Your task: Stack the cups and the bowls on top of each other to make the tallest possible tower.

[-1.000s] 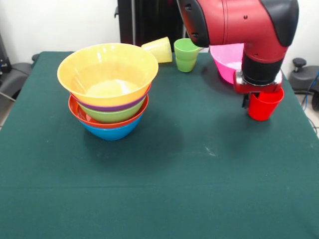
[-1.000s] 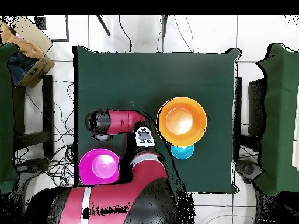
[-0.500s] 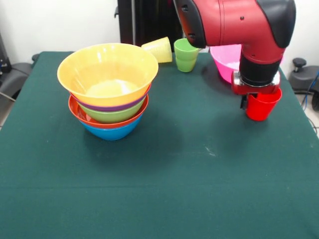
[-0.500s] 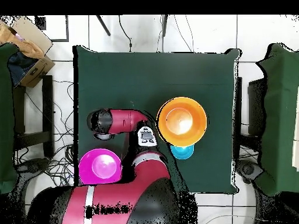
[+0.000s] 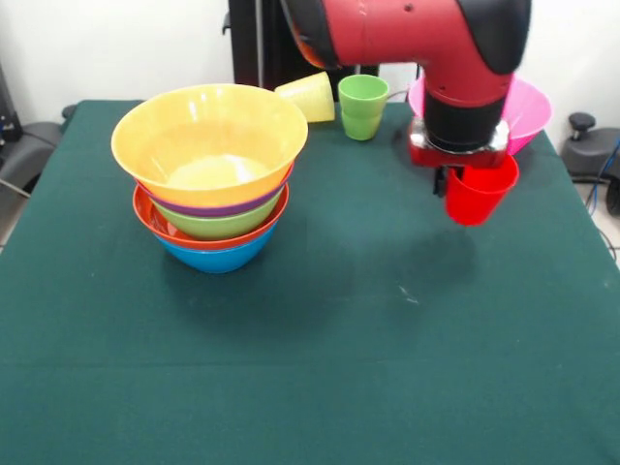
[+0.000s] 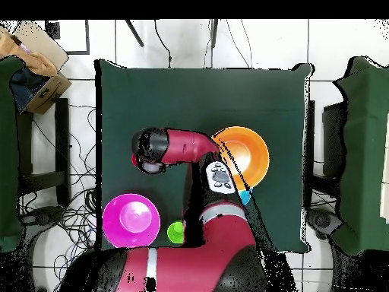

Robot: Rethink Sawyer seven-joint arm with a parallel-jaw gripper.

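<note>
The gripper (image 5: 463, 182) is closed on the red cup (image 5: 480, 195), which hangs upright, mouth up, clear of the green table (image 5: 320, 368); a shadow on the cloth below suggests the cup is lifted. Held by the rim, the cup can travel level and be lowered straight into another vessel.

The tower (image 5: 210, 174) stands well apart, toward the other side of the table: a large yellow-orange bowl (image 5: 208, 136) nested on purple, green, red-orange and blue bowls, widest on top, so its open mouth is the likely place for the cup.

Behind it, the yellow cup (image 5: 310, 95) lies on its side, just beside the upright light green cup (image 5: 362, 107). The large pink bowl (image 5: 518, 107) sits at the far edge, partly behind the arm (image 5: 407, 39).

Compared with a second ago, the arm has swung toward the tower and the cup has risen off the cloth, moving away from the pink bowl. From overhead, the wrist has shifted closer to the yellow-orange bowl, and the green cup now shows beside the pink bowl (image 6: 131, 220). The stack itself has not changed.
</note>
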